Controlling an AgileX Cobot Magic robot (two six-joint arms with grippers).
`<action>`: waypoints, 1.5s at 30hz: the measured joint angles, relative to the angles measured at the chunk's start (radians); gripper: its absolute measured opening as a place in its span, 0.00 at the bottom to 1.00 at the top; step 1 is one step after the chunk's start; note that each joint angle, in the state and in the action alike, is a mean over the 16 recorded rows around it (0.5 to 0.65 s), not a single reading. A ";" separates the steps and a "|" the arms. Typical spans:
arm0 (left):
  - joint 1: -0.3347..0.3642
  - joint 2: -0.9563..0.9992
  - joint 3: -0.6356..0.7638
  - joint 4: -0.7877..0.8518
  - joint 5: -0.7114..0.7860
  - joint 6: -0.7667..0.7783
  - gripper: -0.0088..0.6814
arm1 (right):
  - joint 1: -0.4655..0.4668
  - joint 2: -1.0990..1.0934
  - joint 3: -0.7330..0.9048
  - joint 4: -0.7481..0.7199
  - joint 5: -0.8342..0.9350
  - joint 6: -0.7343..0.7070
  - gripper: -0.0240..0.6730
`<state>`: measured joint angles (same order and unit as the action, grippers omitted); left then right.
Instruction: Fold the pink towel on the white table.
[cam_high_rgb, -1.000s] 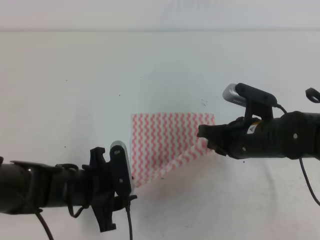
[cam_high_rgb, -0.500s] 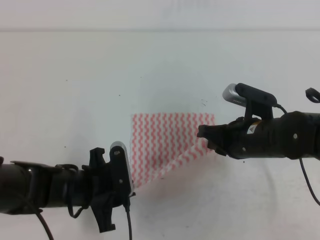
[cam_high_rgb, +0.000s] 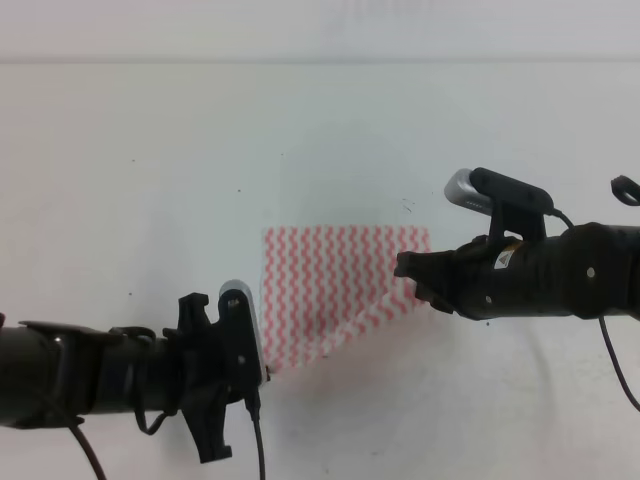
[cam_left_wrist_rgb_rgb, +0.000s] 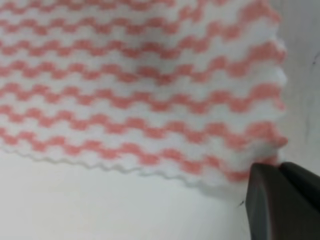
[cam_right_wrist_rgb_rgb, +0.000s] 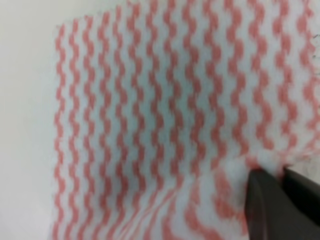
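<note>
The pink towel (cam_high_rgb: 335, 285), white with pink wavy stripes, lies on the white table (cam_high_rgb: 150, 150) near the middle. Its near edge runs slanted from lower left to upper right. My left gripper (cam_high_rgb: 264, 372) sits at the towel's near left corner, and in the left wrist view its dark fingers (cam_left_wrist_rgb_rgb: 265, 200) look closed on that corner of the towel (cam_left_wrist_rgb_rgb: 140, 85). My right gripper (cam_high_rgb: 408, 275) is at the towel's near right corner. In the right wrist view its fingers (cam_right_wrist_rgb_rgb: 265, 200) pinch the striped cloth (cam_right_wrist_rgb_rgb: 160, 110), which puckers around them.
Black cables (cam_high_rgb: 615, 360) trail from both arms over the table's near side. The table's far edge (cam_high_rgb: 320, 62) runs across the top of the high view.
</note>
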<state>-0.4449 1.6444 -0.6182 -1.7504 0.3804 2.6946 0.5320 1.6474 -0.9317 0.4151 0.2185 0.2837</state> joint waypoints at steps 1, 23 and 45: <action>0.000 -0.001 -0.004 0.000 0.001 -0.016 0.01 | 0.000 0.000 0.000 -0.001 0.001 0.000 0.01; 0.000 -0.002 -0.074 0.000 -0.037 -0.291 0.01 | 0.000 -0.005 0.001 -0.009 -0.014 -0.001 0.01; 0.000 0.007 -0.165 0.001 -0.103 -0.461 0.01 | -0.001 0.001 0.001 -0.007 -0.055 0.003 0.01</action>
<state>-0.4449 1.6514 -0.7834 -1.7497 0.2772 2.2336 0.5312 1.6481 -0.9308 0.4084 0.1638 0.2863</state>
